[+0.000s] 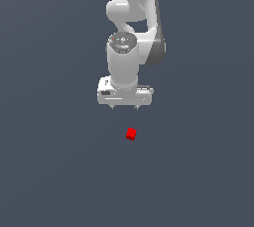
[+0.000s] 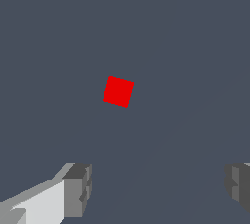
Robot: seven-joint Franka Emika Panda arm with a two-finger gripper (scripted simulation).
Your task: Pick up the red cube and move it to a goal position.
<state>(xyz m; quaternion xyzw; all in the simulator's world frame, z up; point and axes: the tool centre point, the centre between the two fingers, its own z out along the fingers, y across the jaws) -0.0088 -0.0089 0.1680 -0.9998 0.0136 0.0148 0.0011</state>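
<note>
The red cube (image 1: 131, 134) is a tiny bright red block lying on the flat dark grey floor, a little in front of the arm in the exterior view. It also shows in the wrist view (image 2: 118, 91), slightly rotated. My white gripper (image 1: 125, 107) hangs from the arm above and behind the cube, apart from it, pointing down. Its fingers (image 2: 78, 189) stand wide apart and hold nothing. The cube is not between them.
The white arm (image 1: 131, 28) rises behind the gripper. The uniform dark grey floor (image 1: 59, 171) stretches all round; no other objects or edges show.
</note>
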